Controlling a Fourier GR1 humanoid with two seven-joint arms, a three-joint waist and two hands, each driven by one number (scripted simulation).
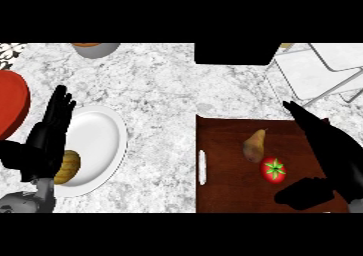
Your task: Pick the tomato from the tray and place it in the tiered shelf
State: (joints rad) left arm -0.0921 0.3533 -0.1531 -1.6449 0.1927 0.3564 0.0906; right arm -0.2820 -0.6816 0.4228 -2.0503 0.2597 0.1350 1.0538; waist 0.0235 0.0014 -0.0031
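Marble counter (162, 90): dark wooden tray (221, 200) at right, white tiered shelf (317, 70) beyond it. Tomato (274, 170) lies on the tray beside a pear (253, 145); not yet picked, placing undone. My right hand (324, 165): over the tray, fingers straight, thumb spread, holding nothing. My left hand (47, 135): open, resting by a white plate (103, 135).

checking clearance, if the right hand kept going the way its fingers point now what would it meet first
The right hand points up and left, over the tray's far edge. That line looks free: bare counter, then the dark block. The tomato lies beside it, off that line. Height is unclear.
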